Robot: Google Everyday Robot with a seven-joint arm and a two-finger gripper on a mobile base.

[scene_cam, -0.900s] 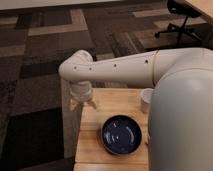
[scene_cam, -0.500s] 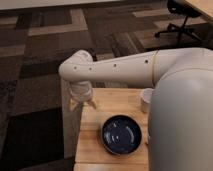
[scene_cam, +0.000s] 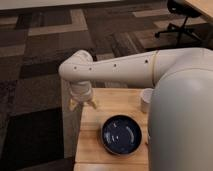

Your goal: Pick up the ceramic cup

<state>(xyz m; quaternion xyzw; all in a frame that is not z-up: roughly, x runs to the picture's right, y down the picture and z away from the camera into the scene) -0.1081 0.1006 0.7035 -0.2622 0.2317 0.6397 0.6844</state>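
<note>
We see the gripper (scene_cam: pixel 83 105) hanging at the end of the pale arm (scene_cam: pixel 115 70), well above the far left corner of the small wooden table (scene_cam: pixel 116 101). Its 2 yellowish fingertips (scene_cam: pixel 73 104) point downward and stand spread apart, with nothing that we can make out between them. The arm reaches across the view from the right, bends at a rounded elbow at the upper left, and drops to the wrist above the table's edge. The ceramic cup (scene_cam: pixel 145 100) stands upright on the far right part of the table, well apart from the gripper. It is white and narrow, and its right side is hidden behind the robot's big rounded body (scene_cam: pixel 182 120), which fills the right of the view. Nearer to us than the cup, a wide dark blue bowl (scene_cam: pixel 121 134) sits on the table, apart from the cup and with its right rim close to the robot's body. We see bare wood between the bowl and the gripper. Around the table lies a carpet (scene_cam: pixel 40 60) patterned in dark and lighter brown blocks. At the upper right, far behind the arm, we see 1 black office chair (scene_cam: pixel 181 20) on a wheeled base, beside the corner of a light wooden desk (scene_cam: pixel 202 6).
</note>
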